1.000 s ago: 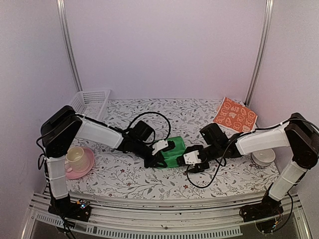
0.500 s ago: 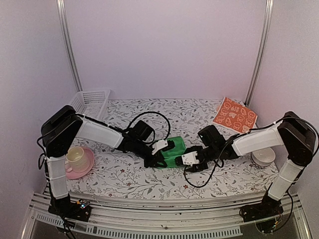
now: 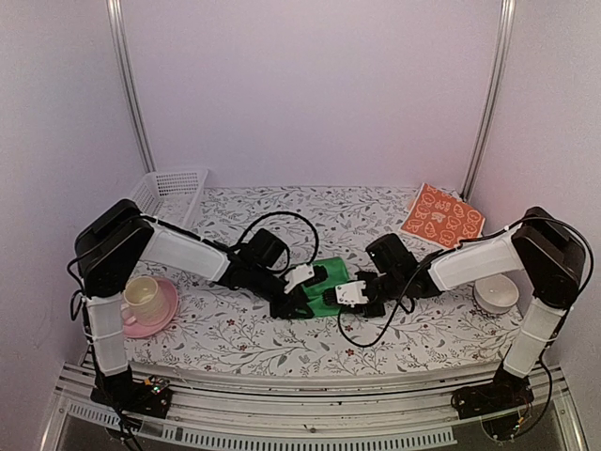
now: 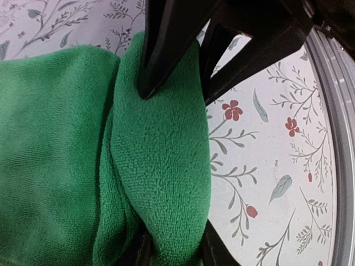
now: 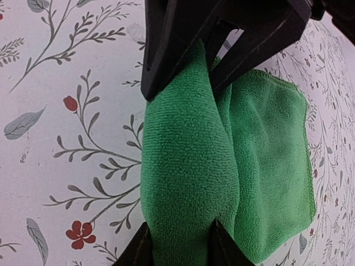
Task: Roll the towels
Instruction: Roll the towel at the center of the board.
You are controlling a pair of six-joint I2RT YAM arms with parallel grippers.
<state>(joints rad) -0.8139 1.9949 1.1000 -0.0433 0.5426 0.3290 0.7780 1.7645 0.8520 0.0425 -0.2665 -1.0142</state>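
The green towel (image 3: 331,281) lies mid-table with its near edge rolled into a thick fold (image 4: 166,166). My left gripper (image 3: 302,290) is shut on the fold's left end, and its own fingertips (image 4: 213,252) press the cloth. My right gripper (image 3: 354,292) is shut on the opposite end (image 5: 183,183), fingers (image 5: 222,246) against the roll. In each wrist view the other gripper's black fingers grip the far end of the roll. The flat remainder of the towel (image 5: 272,144) lies beside the roll. The orange-red patterned towel (image 3: 442,217) lies flat at the back right.
A white basket (image 3: 171,191) stands at the back left. A cream cup on a pink saucer (image 3: 143,299) sits near the left arm. A white bowl (image 3: 495,297) sits at the right. Black cables loop over the floral tablecloth (image 3: 235,343) by both wrists.
My right gripper has slid left onto the green towel and closed on the rolled end. The left gripper has stayed on its end of the roll.
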